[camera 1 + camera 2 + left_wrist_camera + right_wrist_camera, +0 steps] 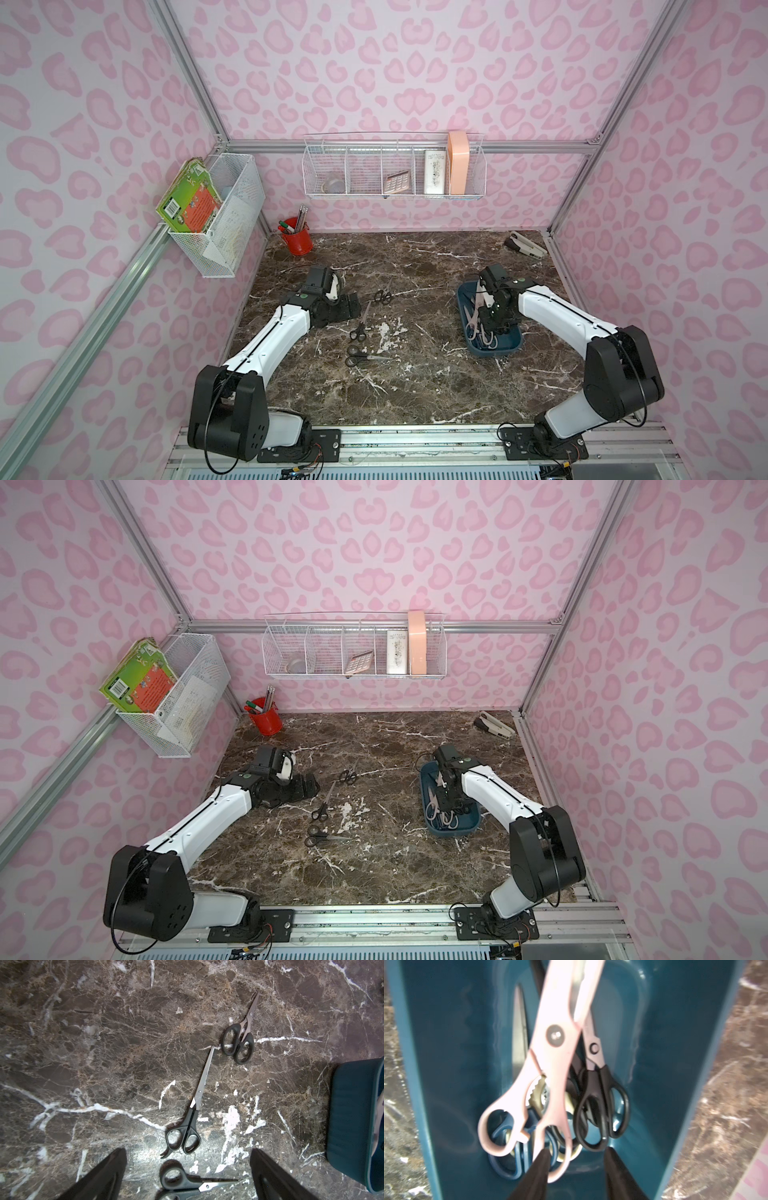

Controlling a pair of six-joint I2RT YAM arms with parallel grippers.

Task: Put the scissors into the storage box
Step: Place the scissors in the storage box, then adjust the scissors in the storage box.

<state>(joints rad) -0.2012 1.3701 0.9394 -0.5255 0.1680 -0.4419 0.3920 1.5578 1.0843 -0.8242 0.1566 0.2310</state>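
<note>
Three black-handled scissors lie on the marble table: a small pair (pixel 382 293) (pixel 241 1036), a long pair (pixel 360 324) (pixel 191 1122) and a third pair (pixel 361 357) (pixel 187 1182). My left gripper (pixel 351 306) (pixel 188 1151) is open and low beside them, and the third pair's handles lie between its fingers in the left wrist view. The teal storage box (pixel 511 343) (pixel 446 1064) holds a pale pink pair (pixel 556 1053), a black pair (pixel 602 1105) and a blue-handled pair (pixel 508 1165). My right gripper (pixel 490 322) (pixel 578 1152) is open inside the box, with the blurred pink handle loop against one finger (pixel 542 1165).
A red pen cup (pixel 296 243) stands at the back left and a grey-white stapler (pixel 525 245) lies at the back right. White wire baskets hang on the left wall (pixel 224 220) and the back wall (pixel 395 170).
</note>
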